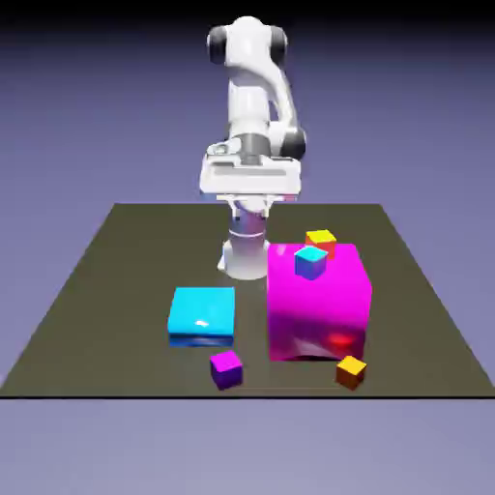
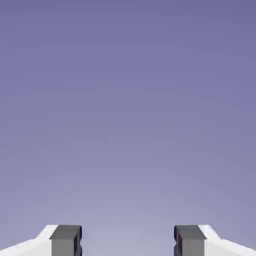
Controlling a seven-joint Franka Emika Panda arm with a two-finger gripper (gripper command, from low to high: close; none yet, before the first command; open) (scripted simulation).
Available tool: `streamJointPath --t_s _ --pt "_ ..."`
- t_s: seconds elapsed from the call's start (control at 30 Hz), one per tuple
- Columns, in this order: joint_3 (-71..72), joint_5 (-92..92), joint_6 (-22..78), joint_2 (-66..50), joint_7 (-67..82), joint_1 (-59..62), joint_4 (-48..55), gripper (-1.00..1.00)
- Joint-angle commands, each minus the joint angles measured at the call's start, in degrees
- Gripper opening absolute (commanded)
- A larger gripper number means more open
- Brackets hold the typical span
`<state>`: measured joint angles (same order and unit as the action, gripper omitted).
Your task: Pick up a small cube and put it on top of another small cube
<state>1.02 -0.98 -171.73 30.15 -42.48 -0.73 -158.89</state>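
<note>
The small cube (image 1: pixel 351 370), orange with a lighter top, sits near the table's front edge, just in front of the big magenta block's right corner. Another small cube (image 1: pixel 226 368), purple-magenta, rests near the front edge to the exterior view's left of it. My gripper (image 1: pixel 249 186) is held high above the far part of the table, well away from both cubes. In the hand view the gripper (image 2: pixel 127 241) is open, with only the plain backdrop between the grey fingertips (image 2: pixel 66 240). Neither cube shows in the hand view.
A big magenta block (image 1: pixel 318 300) stands between the arm and the orange cube, with a small cyan-topped blue cube (image 1: pixel 310 262) on it. A yellow-topped red cube (image 1: pixel 320 239) sits behind it. A flat cyan block (image 1: pixel 203 315) lies to the exterior view's left.
</note>
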Motion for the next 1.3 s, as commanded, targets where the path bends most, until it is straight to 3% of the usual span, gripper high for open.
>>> streamJointPath --t_s 0.0,1.13,1.27 --pt "0.8 -0.8 1.9 -2.1 0.0 0.0 1.8 0.0" --pt "29.6 -28.3 66.2 -72.7 -0.7 -1.3 61.3 0.0" --pt "28.4 -30.8 62.0 -76.3 -2.0 -1.2 59.5 0.0"
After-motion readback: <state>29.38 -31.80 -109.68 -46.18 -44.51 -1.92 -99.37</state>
